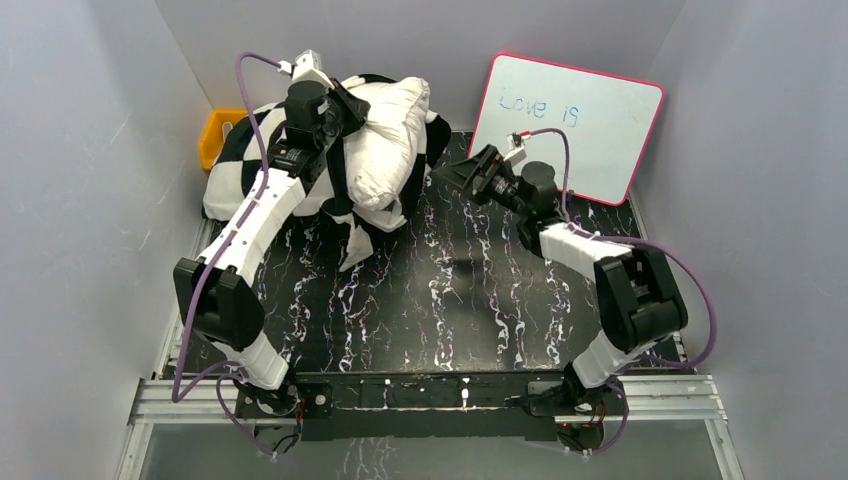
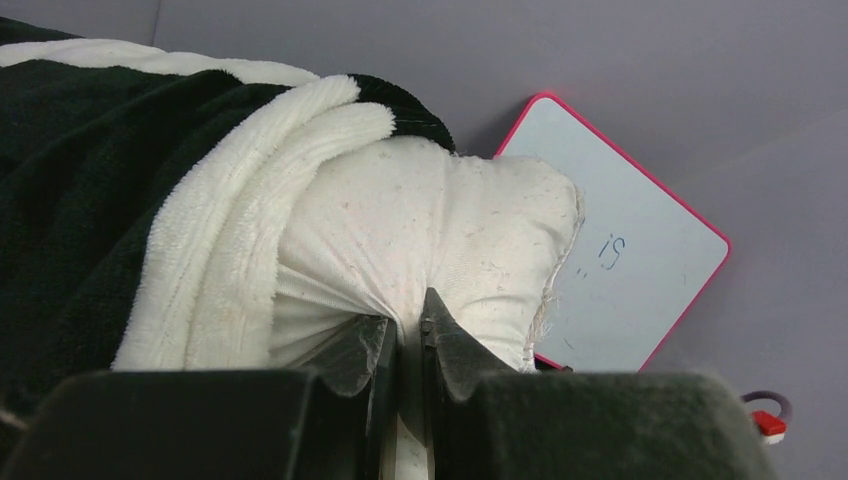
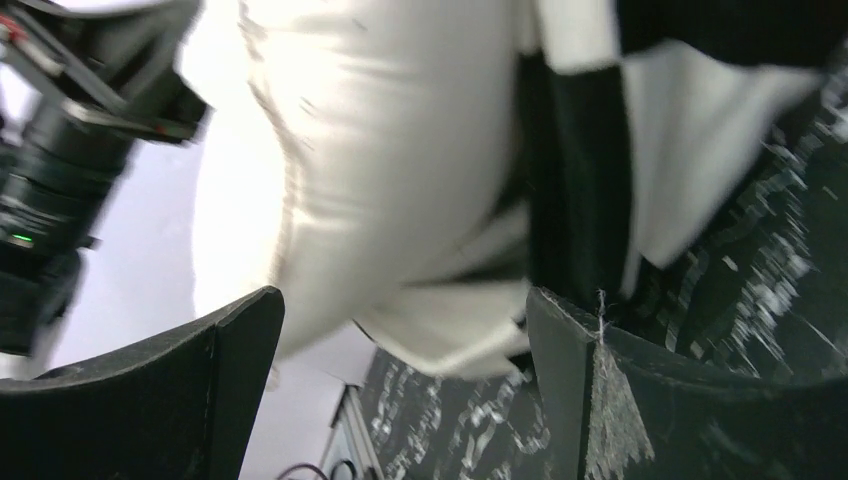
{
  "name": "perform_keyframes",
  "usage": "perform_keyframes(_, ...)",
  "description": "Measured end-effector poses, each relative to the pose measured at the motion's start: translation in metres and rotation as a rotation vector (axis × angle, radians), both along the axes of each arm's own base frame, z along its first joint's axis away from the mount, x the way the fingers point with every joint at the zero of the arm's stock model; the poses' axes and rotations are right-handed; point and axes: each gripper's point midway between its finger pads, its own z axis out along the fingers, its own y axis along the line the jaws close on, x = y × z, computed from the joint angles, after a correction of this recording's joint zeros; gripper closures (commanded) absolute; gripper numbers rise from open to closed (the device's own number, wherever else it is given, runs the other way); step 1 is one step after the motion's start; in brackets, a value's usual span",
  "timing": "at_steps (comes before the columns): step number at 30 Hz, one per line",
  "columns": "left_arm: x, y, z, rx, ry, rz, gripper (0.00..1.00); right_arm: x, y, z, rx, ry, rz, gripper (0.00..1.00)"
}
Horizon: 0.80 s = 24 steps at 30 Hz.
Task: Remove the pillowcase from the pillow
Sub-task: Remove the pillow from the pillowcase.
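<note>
**Black jaws of the left gripper [image 2: 408, 345] pinching the pillow [image 2: 440, 230]**

Down at the bottom of the left wrist view, the left gripper is sitting very close to the camera. Its two jaws are pressing together on a fold of the white pillow. The cloth is bunching into little wrinkles where the jaws are biting it. The fluffy black-and-white pillowcase [image 2: 90, 200] is lying over the left part of the pillow. Its edge is curling back, so the right end of the pillow is sticking out bare.

From above, the pillow and the pillowcase are sitting in a heap at the far left of the table [image 1: 440, 300]. The bare end of the pillow is poking out to the right. The pillowcase is spreading out to the left, just beside a yellow bin [image 1: 213, 135].

The right gripper [image 3: 400, 310] is hanging just right of the heap and pointing at it. Its jaws are standing wide apart and holding nothing. Its wrist view is blurry, with the white pillow and the checked cloth filling the space in front of the jaws. I cannot tell if they are touching the cloth.

A whiteboard [image 1: 590, 130] with a pink rim is leaning on the far wall at the right, with blue writing on it.
</note>
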Motion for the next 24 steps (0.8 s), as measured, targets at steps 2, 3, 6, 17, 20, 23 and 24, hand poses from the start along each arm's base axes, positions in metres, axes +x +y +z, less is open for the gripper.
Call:
perform_keyframes(2,-0.001,-0.002,-0.004,-0.006,0.008,-0.008,1.00,0.007,0.008,0.017,0.055,-0.030,0.017,0.01)
perform_keyframes(3,-0.001,-0.003,-0.004,-0.009,0.008,-0.013,1.00,0.012,0.011,0.027,0.086,-0.050,0.025,0.01)
perform_keyframes(6,-0.002,-0.005,-0.004,-0.023,0.012,-0.021,1.00,0.025,0.021,0.052,0.160,-0.104,0.040,0.01)
perform_keyframes(17,-0.007,-0.019,-0.006,-0.110,0.044,-0.080,1.00,0.079,0.076,0.059,0.199,-0.111,0.038,0.01)
perform_keyframes(20,-0.007,-0.019,-0.008,-0.123,0.052,-0.083,1.00,0.092,0.090,0.058,0.173,-0.111,0.038,0.01)
perform_keyframes(23,-0.004,-0.018,-0.008,-0.143,0.041,-0.077,1.00,0.102,0.099,0.070,0.148,-0.135,0.028,0.01)
perform_keyframes(24,-0.004,-0.017,-0.008,-0.149,0.037,-0.076,1.00,0.104,0.101,0.075,0.140,-0.146,0.026,0.02)
